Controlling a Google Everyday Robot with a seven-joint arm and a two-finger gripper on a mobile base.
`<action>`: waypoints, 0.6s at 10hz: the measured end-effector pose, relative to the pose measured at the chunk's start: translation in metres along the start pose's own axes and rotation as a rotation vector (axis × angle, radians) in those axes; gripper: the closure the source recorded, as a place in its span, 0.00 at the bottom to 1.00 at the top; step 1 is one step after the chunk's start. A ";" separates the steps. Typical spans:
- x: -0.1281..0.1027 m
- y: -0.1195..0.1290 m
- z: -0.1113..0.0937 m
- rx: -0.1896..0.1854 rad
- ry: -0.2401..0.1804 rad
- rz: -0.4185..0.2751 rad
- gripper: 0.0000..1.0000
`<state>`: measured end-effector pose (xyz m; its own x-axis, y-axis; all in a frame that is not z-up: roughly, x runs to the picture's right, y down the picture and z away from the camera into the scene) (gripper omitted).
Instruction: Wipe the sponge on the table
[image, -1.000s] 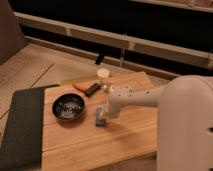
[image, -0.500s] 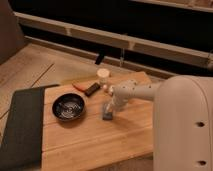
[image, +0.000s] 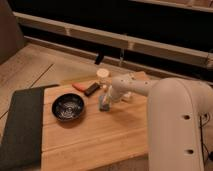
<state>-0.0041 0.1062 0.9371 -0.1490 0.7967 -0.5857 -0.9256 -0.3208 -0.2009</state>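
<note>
The small grey-blue sponge (image: 104, 105) rests on the plank top of the wooden table (image: 100, 140), just right of the black bowl. My gripper (image: 105, 99) points down from the white arm and is shut on the sponge's upper part, pressing it against the wood. The arm reaches in from the right, and its big white body fills the right side of the view.
A black bowl (image: 67, 106) stands left of the sponge. Behind it lie an orange object (image: 80, 86), a small black rectangular object (image: 92, 89) and a white cylinder (image: 102, 73). A dark grey mat (image: 20, 125) covers the table's left side.
My gripper has slid the sponge across the tabletop, away from the near edge toward the back of the table. The bowl and other items stayed put.
</note>
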 end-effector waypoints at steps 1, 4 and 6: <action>0.006 0.013 0.004 -0.021 0.011 -0.017 0.93; 0.027 0.023 0.005 -0.018 0.038 -0.037 0.64; 0.033 0.009 -0.002 0.012 0.037 -0.023 0.36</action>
<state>-0.0165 0.1283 0.9148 -0.1149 0.7845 -0.6094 -0.9328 -0.2962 -0.2054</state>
